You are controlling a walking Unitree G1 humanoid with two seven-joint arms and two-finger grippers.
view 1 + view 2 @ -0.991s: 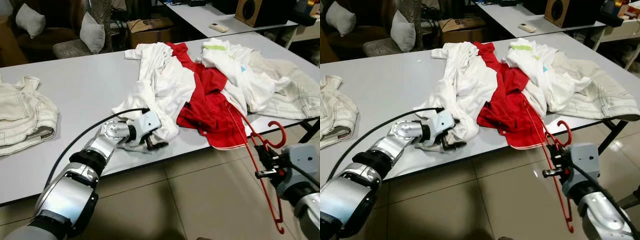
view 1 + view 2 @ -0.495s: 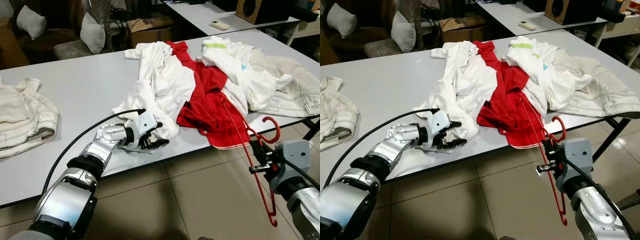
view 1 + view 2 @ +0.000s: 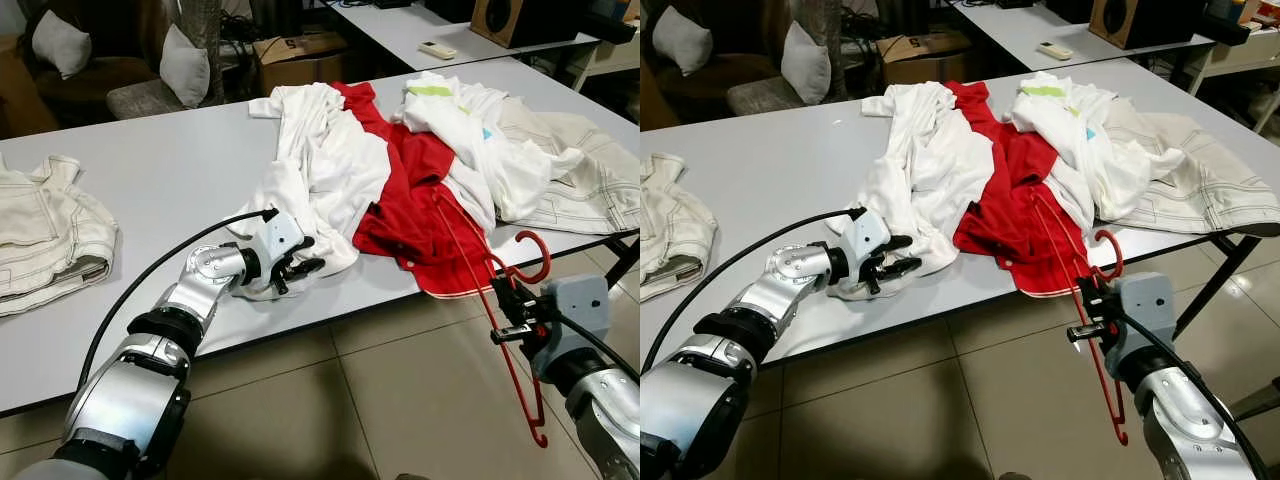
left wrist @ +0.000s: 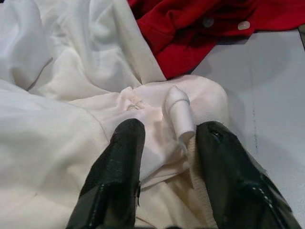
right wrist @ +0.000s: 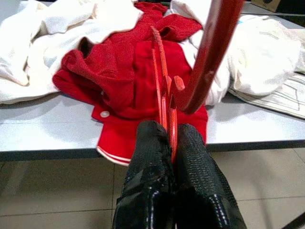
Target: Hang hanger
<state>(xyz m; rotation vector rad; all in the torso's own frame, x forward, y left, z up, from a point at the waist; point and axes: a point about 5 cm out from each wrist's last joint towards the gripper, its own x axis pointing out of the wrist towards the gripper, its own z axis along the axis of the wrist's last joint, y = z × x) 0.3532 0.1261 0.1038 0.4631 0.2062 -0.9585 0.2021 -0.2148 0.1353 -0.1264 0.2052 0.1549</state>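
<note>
My right gripper [image 5: 167, 143] has its fingers pressed together on the red hanger [image 3: 500, 300], pinching the thin wires just below the hook. The hook curves up above the fingers. One arm of the hanger slants up onto the red shirt [image 3: 420, 205] at the counter's near edge; the other end hangs down past the edge toward the tiled floor [image 3: 400, 400]. The right gripper itself sits off the counter, just in front of its near edge, right of the red shirt. My left gripper [image 4: 164, 143] lies low on the counter [image 3: 170, 170] with its fingers spread, a fold of the white garment [image 3: 320, 170] bunched between them. A small white tube-like piece [image 4: 180, 112] stands up from the fabric between the fingers; I cannot tell from the wrist view what it is, possibly part of the garment. The fingers [image 3: 300, 268] point toward the red shirt, at the near lower corner of the white garment. The white garment lies spread left of the red shirt, overlapping it. Right of the red shirt lies a heap of white and cream clothes [image 3: 510, 150]. A folded cream garment [image 3: 45, 230] sits well apart at the counter's left end.
</note>
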